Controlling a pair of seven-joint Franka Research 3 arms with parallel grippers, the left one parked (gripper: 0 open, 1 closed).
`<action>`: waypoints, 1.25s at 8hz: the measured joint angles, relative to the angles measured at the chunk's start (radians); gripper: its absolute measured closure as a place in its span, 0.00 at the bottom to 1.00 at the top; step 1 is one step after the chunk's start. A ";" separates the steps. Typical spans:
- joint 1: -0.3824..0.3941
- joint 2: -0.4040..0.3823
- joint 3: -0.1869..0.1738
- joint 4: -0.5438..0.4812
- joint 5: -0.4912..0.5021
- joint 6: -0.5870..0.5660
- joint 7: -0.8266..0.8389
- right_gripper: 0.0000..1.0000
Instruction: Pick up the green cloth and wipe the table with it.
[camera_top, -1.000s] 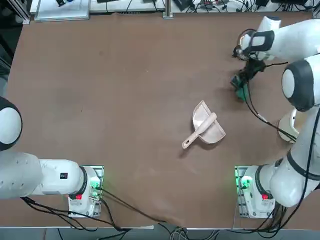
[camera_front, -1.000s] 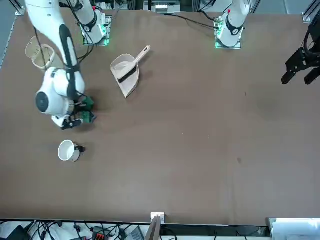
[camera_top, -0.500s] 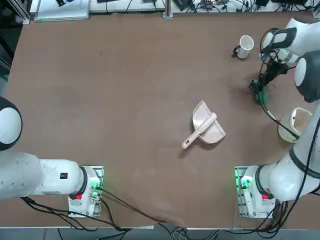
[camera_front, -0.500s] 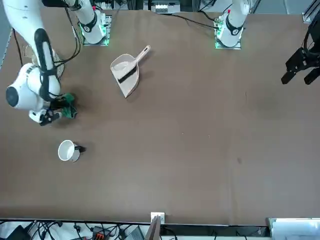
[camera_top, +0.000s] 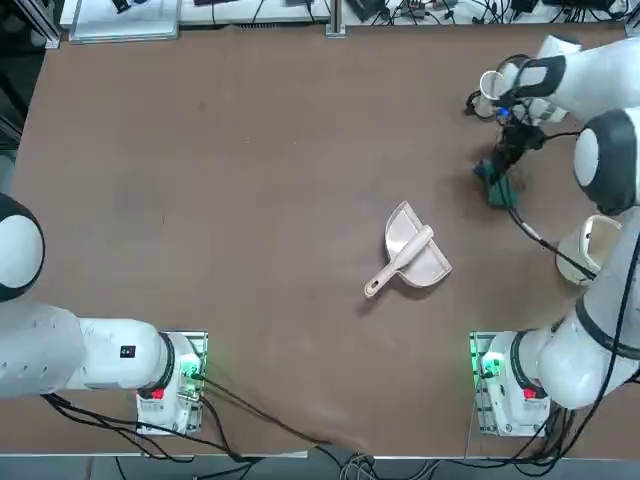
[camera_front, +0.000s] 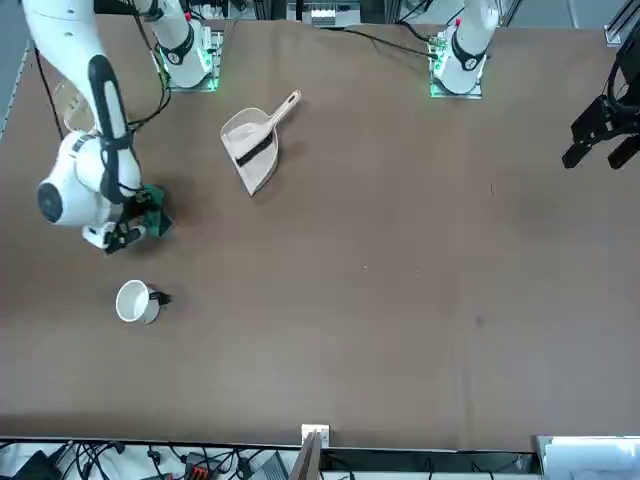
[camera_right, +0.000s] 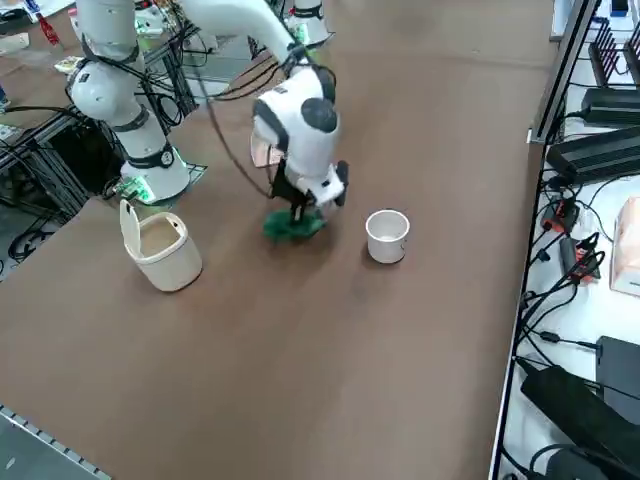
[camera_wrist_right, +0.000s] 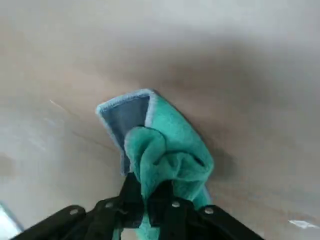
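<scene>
The green cloth (camera_top: 497, 188) lies bunched on the brown table (camera_top: 250, 180) near its far right side, between the white cup and the pink dustpan. My right gripper (camera_top: 502, 172) points down onto the cloth and is shut on a fold of it. The wrist view shows the cloth (camera_wrist_right: 170, 150) pinched between the two fingers (camera_wrist_right: 131, 199), with its free end bunched and folded over. In the front view the cloth (camera_front: 153, 213) sits beside the gripper (camera_front: 138, 222). From the right side the cloth (camera_right: 293, 227) rests on the tabletop under the gripper (camera_right: 298, 211).
A white cup (camera_top: 490, 86) stands just beyond the cloth, also seen from the side (camera_right: 387, 236). A pale pink dustpan (camera_top: 415, 255) lies toward the table's middle. A beige lidded container (camera_right: 160, 246) stands near the right edge.
The gripper dragged the cloth along the table toward the right edge, then back left partway. The dustpan and cup stayed put.
</scene>
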 joint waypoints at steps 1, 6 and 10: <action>0.070 0.001 0.003 0.000 0.070 0.011 0.063 0.92; 0.186 0.013 -0.023 -0.002 0.135 0.059 0.124 0.92; 0.069 0.035 -0.183 -0.033 -0.111 0.074 -0.219 0.92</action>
